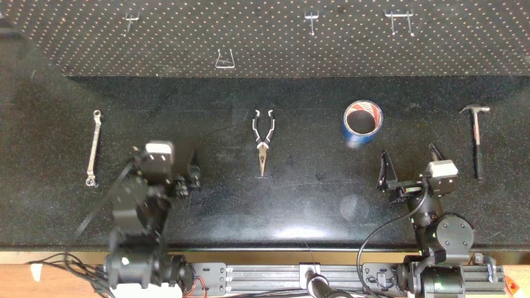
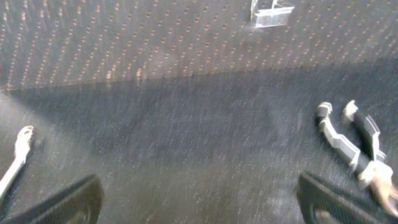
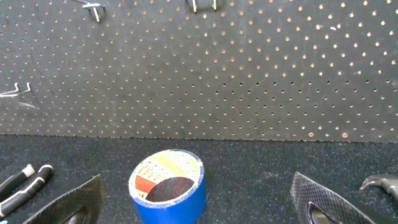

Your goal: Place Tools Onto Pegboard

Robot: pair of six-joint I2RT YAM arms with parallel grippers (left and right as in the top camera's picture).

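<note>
Four tools lie on the black mat: a wrench (image 1: 92,146) at the left, pliers (image 1: 263,139) in the middle, a blue tape roll (image 1: 363,122) and a hammer (image 1: 476,139) at the right. The pegboard (image 1: 265,37) stands behind them with several metal hooks (image 1: 224,60). My left gripper (image 1: 166,170) hovers open between the wrench (image 2: 15,163) and the pliers (image 2: 354,146), holding nothing. Open as well, my right gripper (image 1: 410,170) sits just in front of the tape roll (image 3: 168,185), with the hammer head (image 3: 379,183) off to one side.
More hooks (image 1: 399,18) hang along the pegboard's upper row. The mat's front edge (image 1: 265,245) runs just ahead of the arm bases, with cables (image 1: 50,266) lying beside the left base.
</note>
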